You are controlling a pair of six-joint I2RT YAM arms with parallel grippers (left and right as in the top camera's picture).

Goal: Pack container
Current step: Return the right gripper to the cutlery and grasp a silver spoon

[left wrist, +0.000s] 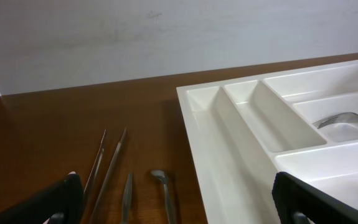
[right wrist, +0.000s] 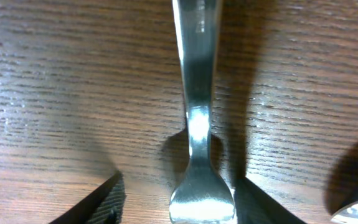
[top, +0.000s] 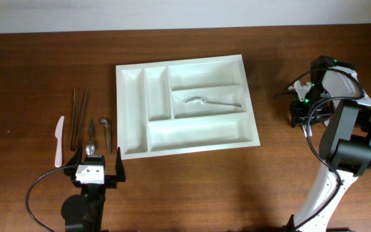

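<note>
**A:** How will the container (top: 198,132) handle?

**B:** Light, I'd judge. It is stiff, smooth white plastic, best taken by its rim. It lies flat on the desk (top: 43,64), with a fork (top: 211,102) in its middle long compartment.

**A:** And the arms?

**B:** Right of the container, the right claw (right wrist: 180,186) points straight down, jaws partly apart astride a slick metal utensil (right wrist: 194,74), not gripping it. Left of the container, the left claw (top: 99,166) sits raised and level, spread wide and empty, near loose cutlery (top: 82,119).

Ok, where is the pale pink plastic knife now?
Overhead view: the pale pink plastic knife lies at the left of the brown wooden table, just left of the two brown chopsticks.
</note>
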